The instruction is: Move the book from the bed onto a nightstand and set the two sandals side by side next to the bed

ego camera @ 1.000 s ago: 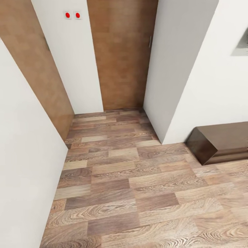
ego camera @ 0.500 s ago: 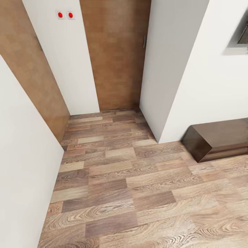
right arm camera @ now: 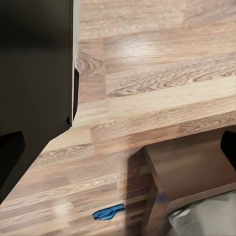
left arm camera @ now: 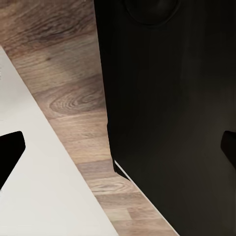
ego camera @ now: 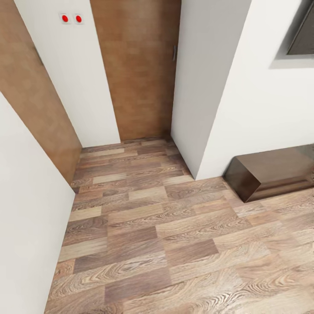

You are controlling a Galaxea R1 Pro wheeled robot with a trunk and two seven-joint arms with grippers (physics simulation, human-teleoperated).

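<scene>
Beside the bed [right arm camera: 187, 172], a sandal [right arm camera: 108, 212].

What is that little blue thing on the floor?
Find the bed, the brown wooden frame with a pale mattress corner. On the wood-plank floor just beside its corner lies one sandal. It is the sole bright blue thing there.

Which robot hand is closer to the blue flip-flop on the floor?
Probably the right. The right wrist view looks down on the blue sandal on the wood floor beside the bed frame. The left wrist view shows floor, a white wall and dark robot body.
</scene>
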